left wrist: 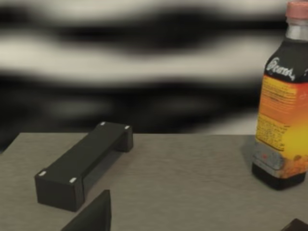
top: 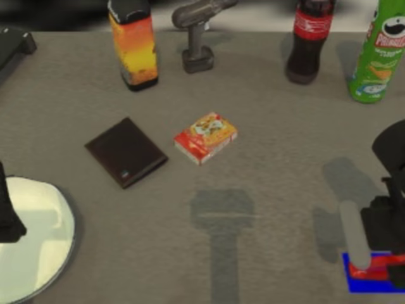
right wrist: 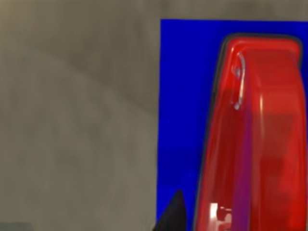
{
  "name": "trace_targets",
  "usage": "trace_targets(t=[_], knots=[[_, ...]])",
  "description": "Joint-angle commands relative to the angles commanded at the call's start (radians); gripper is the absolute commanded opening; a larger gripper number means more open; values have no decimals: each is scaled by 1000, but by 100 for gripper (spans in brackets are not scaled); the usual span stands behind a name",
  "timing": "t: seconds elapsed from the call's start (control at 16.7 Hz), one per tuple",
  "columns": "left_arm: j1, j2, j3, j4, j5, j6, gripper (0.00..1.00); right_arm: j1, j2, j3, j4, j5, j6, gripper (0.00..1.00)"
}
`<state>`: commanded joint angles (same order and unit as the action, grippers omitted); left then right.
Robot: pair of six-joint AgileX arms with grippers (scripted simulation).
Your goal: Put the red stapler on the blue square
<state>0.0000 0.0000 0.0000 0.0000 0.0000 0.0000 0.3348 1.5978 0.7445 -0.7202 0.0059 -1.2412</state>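
The right gripper (top: 385, 269) was found at the near right corner of the table, directly over the blue square (top: 364, 286). The red stapler (top: 374, 267) was seen lying on the blue square, under the gripper. In the right wrist view the red stapler (right wrist: 255, 139) filled about the right third of the picture and the blue square (right wrist: 185, 96) was seen beside and beyond it. One dark fingertip (right wrist: 174, 214) was seen just beside the stapler's long edge, over the blue. Whether the fingers were clamped on the stapler or stood apart from it could not be told, because the second finger was not shown and the top view was covered by the arm.

The left arm (top: 7, 209) was parked at the left edge of the table, over a round white plate (top: 44, 240). Its fingers could not be judged.

Far from the right gripper's fingers, near the middle of the table, a red-and-yellow snack box (top: 205, 137) and a dark brown wallet (top: 126, 152) were lying apart from each other. Along the far edge were standing an orange-labelled bottle (top: 133, 44), a grey drill-like tool (top: 197, 35), a cola bottle (top: 310, 38) and a green chips can (top: 380, 54). A black rectangular block (left wrist: 82, 166) was seen in the left wrist view, beside the orange bottle (left wrist: 284, 110).
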Motion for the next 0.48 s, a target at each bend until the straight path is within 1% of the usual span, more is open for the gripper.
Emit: trace_targets(t=[0.12, 0.18, 0.48], knots=[[0, 0, 0, 0, 0, 0, 100, 0, 0, 0, 0, 0, 0, 98], [0, 0, 0, 0, 0, 0, 100, 0, 0, 0, 0, 0, 0, 100], [0, 0, 0, 0, 0, 0, 100, 0, 0, 0, 0, 0, 0, 100]])
